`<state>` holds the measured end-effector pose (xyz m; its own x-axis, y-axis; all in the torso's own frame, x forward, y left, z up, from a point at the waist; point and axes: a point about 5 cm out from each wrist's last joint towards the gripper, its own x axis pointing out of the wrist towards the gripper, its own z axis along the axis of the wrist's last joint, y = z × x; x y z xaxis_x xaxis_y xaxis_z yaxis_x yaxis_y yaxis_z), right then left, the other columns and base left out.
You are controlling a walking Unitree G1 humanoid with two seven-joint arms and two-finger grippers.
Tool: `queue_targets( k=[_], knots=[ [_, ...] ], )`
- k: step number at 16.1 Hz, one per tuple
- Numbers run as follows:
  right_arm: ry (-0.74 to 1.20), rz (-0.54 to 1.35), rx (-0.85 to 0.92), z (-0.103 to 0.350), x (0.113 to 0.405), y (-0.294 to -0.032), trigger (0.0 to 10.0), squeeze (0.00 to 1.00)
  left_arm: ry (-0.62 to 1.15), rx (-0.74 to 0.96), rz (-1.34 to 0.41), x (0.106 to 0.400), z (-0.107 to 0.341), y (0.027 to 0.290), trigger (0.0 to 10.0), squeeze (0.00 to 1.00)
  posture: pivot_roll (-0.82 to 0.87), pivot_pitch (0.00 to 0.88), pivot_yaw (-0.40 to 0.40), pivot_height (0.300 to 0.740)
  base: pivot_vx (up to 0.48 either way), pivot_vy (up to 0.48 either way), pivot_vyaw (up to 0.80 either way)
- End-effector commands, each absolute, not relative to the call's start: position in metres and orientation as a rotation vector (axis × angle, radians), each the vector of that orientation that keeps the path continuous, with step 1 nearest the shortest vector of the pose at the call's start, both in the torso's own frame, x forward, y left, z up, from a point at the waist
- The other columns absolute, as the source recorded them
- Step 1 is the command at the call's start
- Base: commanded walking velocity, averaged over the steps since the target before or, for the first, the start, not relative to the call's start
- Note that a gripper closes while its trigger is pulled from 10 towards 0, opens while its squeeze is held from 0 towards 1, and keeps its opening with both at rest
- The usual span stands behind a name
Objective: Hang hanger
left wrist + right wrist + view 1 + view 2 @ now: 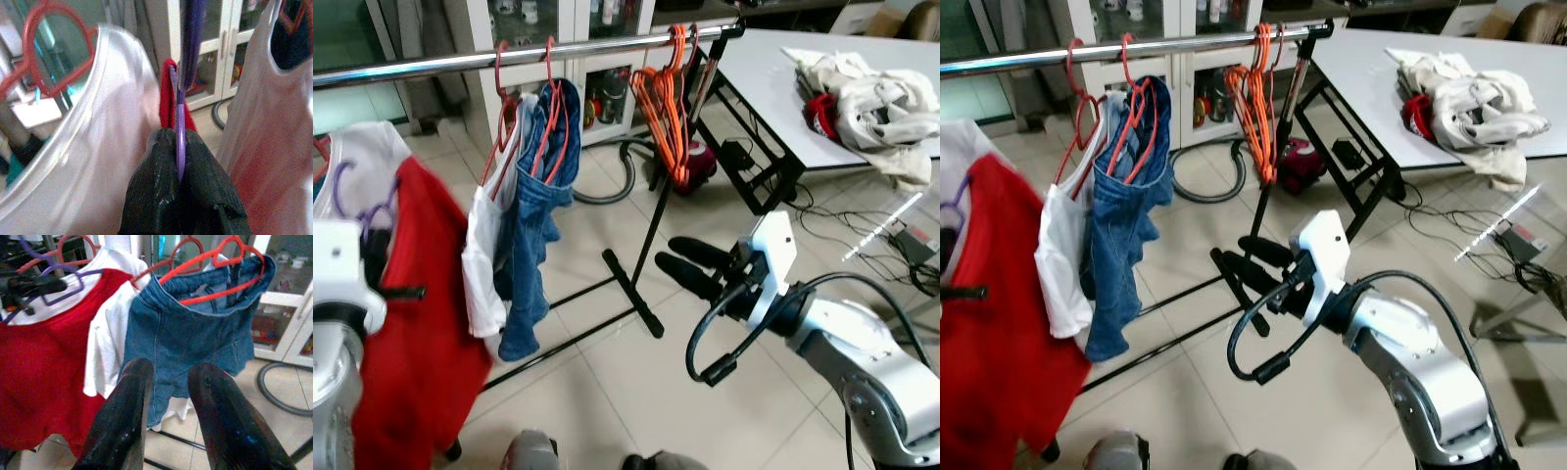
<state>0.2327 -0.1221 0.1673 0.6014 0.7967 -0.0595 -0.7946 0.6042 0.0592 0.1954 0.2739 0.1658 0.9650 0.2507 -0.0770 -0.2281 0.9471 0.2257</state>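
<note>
Left gripper (180,181): jaws pinched on the purple hanger (182,105), beside the rail's left end.
Purple hanger: carries the red shirt (421,323), hook below the clothes rail (460,62).
Right gripper (168,396): jaws spread, holding nothing, pointed at the denim shorts (195,333).
Denim shorts: on a red hanger (548,108) mid-rail.
Orange hangers (664,108): bunched at the rail's right end.
</note>
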Motion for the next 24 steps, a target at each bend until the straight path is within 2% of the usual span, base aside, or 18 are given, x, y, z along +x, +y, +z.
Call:
queue_targets(
  k=[1, 2, 3, 6, 9, 14, 15, 18, 21, 24],
  knots=[
    [0.114, 0.877, 0.0, 0.159, 0.233, -0.128, 10.0, 0.0, 0.022, 0.191, 0.15, 0.189, 0.169, 0.261, 0.8, 0.0, 0.11, 0.092, -0.106, 0.74, 0.0, 0.0, 0.0],
    [0.131, 0.867, -0.004, 0.155, 0.232, -0.129, 10.0, 0.0, 0.037, 0.219, 0.098, 0.184, 0.162, 0.257, 0.8, 0.0, 0.11, 0.088, -0.11, 0.74, 0.0, 0.0, 0.0],
    [0.207, 0.764, -0.106, 0.133, 0.236, -0.137, 10.0, 0.0, 0.199, 0.341, -0.168, 0.162, 0.127, 0.246, 10.0, 0.0, 0.1, 0.083, -0.122, 0.74, 0.0, 0.0, 0.0],
    [0.318, 0.574, -0.142, 0.105, 0.242, -0.149, 10.0, 0.0, 0.267, 0.263, -0.322, 0.166, 0.12, 0.219, 10.0, 0.0, 0.11, 0.081, -0.135, 0.74, 0.0, 0.0, 0.0],
    [0.379, 0.445, -0.106, 0.09, 0.238, -0.149, 10.0, 0.0, 0.317, 0.203, -0.493, 0.169, 0.097, 0.186, 10.0, 0.0, 0.08, 0.069, -0.119, 0.74, 0.0, 0.0, -0.8],
    [0.441, 0.211, -0.076, 0.076, 0.23, -0.163, 10.0, 0.0, 0.21, 0.19, -0.615, 0.197, 0.104, 0.148, 10.0, 0.0, 0.05, 0.058, -0.084, 0.74, 0.0, 0.0, -0.8],
    [0.434, 0.164, -0.064, 0.078, 0.229, -0.168, 10.0, 0.0, 0.191, 0.167, -0.569, 0.211, 0.108, 0.142, 10.0, 0.0, 0.04, 0.049, -0.07, 0.74, 0.0, 0.0, -0.8],
    [0.396, 0.102, -0.049, 0.088, 0.227, -0.173, 10.0, 0.0, 0.107, 0.152, -0.548, 0.224, 0.122, 0.123, 10.0, 0.0, 0.02, 0.041, -0.051, 0.74, 0.0, 0.0, -0.8],
    [0.329, 0.027, -0.026, 0.106, 0.228, -0.18, 10.0, 0.0, 0.088, 0.153, -0.465, 0.238, 0.131, 0.12, 10.0, 0.0, 0.0, 0.031, -0.036, 0.74, 0.0, 0.0, -0.8],
    [0.206, 0.06, -0.017, 0.133, 0.235, -0.175, 10.0, 0.0, 0.048, 0.144, -0.364, 0.254, 0.143, 0.126, 10.0, 0.0, -0.01, 0.025, -0.027, 0.74, 0.0, -0.16, -0.27]
  ],
)
